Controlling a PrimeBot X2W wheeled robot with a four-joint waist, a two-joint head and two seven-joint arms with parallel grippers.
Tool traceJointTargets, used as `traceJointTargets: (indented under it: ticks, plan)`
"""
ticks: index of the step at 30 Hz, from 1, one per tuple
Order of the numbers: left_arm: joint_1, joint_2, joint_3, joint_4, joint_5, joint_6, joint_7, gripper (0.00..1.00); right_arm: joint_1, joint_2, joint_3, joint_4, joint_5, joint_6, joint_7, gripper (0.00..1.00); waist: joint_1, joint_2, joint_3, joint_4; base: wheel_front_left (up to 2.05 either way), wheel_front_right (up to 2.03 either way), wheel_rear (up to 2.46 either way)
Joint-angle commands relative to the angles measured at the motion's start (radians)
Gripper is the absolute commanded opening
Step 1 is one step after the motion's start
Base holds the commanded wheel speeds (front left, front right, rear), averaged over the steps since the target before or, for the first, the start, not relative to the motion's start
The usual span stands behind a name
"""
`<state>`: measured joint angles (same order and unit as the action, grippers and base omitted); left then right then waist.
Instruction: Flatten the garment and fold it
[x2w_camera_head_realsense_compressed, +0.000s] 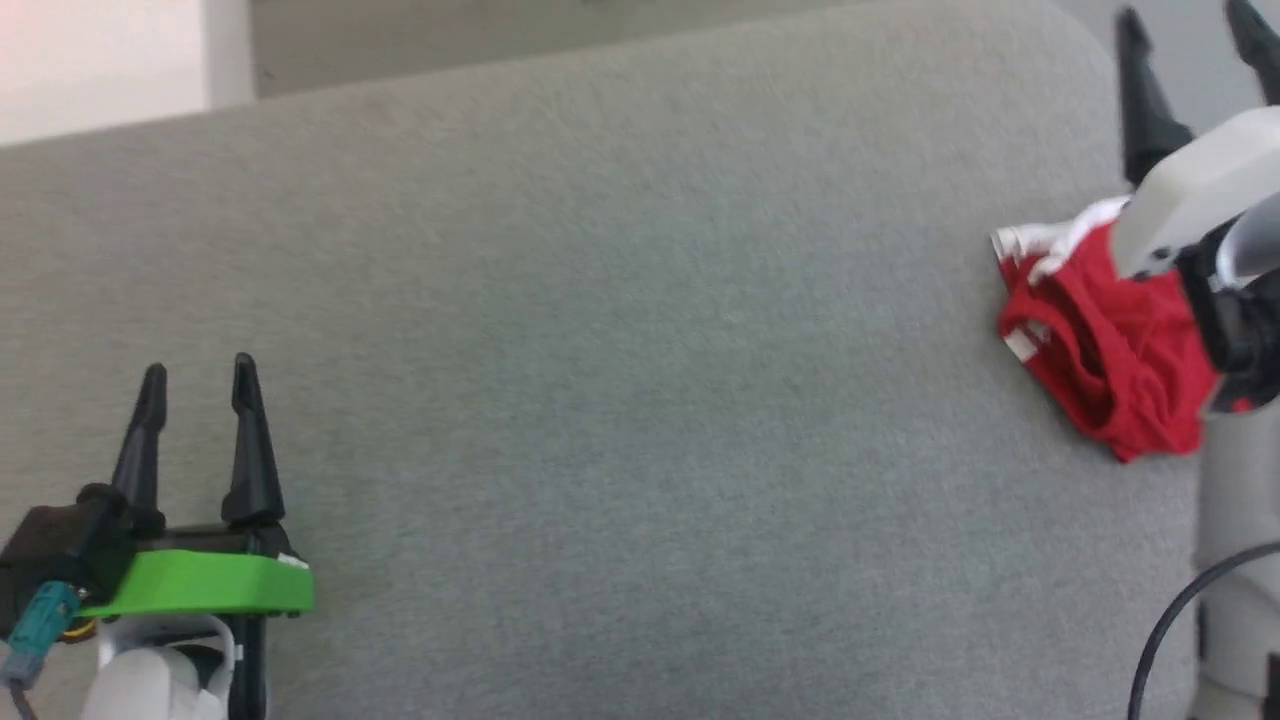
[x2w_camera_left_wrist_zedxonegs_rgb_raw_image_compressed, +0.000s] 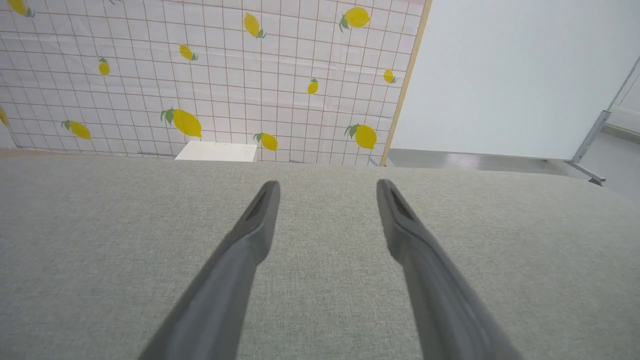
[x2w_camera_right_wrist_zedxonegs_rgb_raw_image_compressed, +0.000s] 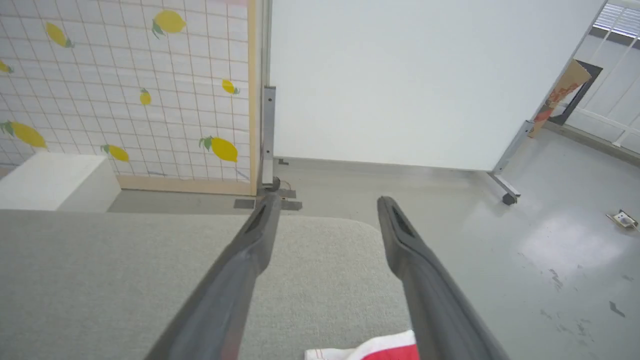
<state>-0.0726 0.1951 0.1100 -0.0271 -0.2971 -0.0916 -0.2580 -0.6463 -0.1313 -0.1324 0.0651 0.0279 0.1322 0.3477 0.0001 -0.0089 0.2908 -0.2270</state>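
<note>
The garment is a bright red bundle with white trim, lying crumpled near the right end of the grey cushion. My right gripper hangs above and beyond it, fingers wide open and empty, its white wrist covering part of the cloth. In the right wrist view a corner of the garment shows at the bottom edge between the fingers of the right gripper. My left gripper stands open and empty at the lower left, far from the cloth; the left wrist view shows the left gripper over bare cushion.
The cushion's rounded far right corner drops to a grey floor. A white box sits behind the cushion in front of a lemon-print screen. A white panel on a metal stand is beyond.
</note>
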Motion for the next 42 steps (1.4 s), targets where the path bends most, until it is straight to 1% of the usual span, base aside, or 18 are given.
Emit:
traceJointTargets:
  ticks: [1,2,6,10,13,16,19,21,24,26,36,42]
  plan:
    - [-0.006,-0.008,0.001,0.007,0.005,0.004,-0.004,1.0,0.028,0.02,0.002,-0.014,0.02,-0.002,-0.035,1.0,-0.0001,0.0089,-0.098,0.087,0.0,0.0,0.0]
    - [-0.006,-0.015,0.002,0.013,0.008,0.006,-0.004,1.0,0.046,0.03,0.018,-0.024,0.023,-0.002,-0.06,1.0,-0.0001,0.0089,-0.114,0.102,0.0,0.0,0.0]
    - [-0.003,-0.031,0.006,0.032,0.019,0.015,-0.004,1.0,0.115,0.068,0.016,-0.052,0.06,-0.002,-0.163,1.0,-0.0001,0.0089,-0.164,0.147,0.0,0.0,0.0]
    - [-0.002,-0.045,0.009,0.052,0.026,0.028,-0.004,1.0,0.192,0.08,0.029,-0.06,0.091,-0.002,-0.269,1.0,-0.0001,0.0089,-0.2,0.18,0.0,0.0,0.0]
    - [-0.002,-0.051,0.005,0.071,0.036,0.037,-0.004,1.0,0.249,0.08,0.042,-0.043,0.163,-0.002,-0.365,1.0,-0.0001,0.0089,-0.222,0.201,0.0,0.0,0.0]
    - [-0.006,-0.05,-0.002,0.097,0.047,0.043,-0.004,1.0,0.294,0.081,0.054,-0.013,0.189,-0.002,-0.452,1.0,-0.0001,0.0089,-0.238,0.215,0.0,0.0,0.0]
    - [-0.007,-0.049,-0.011,0.124,0.059,0.051,-0.004,1.0,0.339,0.081,0.056,0.023,0.187,-0.002,-0.532,1.0,-0.0001,0.0089,-0.256,0.227,0.0,0.0,0.0]
    - [-0.009,-0.048,-0.021,0.14,0.07,0.055,-0.003,1.0,0.364,0.081,0.055,0.037,0.181,-0.002,-0.566,1.0,-0.0001,0.0089,-0.266,0.234,0.0,0.0,0.0]
    - [-0.009,-0.047,-0.034,0.159,0.084,0.06,-0.003,1.0,0.407,0.081,0.047,0.046,0.167,-0.002,-0.594,1.0,-0.0001,0.0089,-0.278,0.243,0.0,0.0,0.0]
    - [-0.01,-0.048,-0.047,0.179,0.093,0.065,-0.003,1.0,0.462,0.081,0.045,0.05,0.153,-0.002,-0.605,1.0,-0.0001,0.0089,-0.289,0.249,0.0,0.0,0.0]
    - [0.008,-0.07,-0.08,0.213,0.096,0.067,-0.003,1.0,0.611,0.081,0.055,0.046,0.18,-0.002,-0.609,1.0,-0.0001,0.0089,-0.308,0.254,0.0,0.0,0.0]
    - [0.023,-0.083,-0.102,0.228,0.096,0.062,-0.003,1.0,0.66,0.081,0.062,0.049,0.189,-0.002,-0.609,1.0,-0.0001,0.0089,-0.312,0.253,0.0,0.0,0.0]
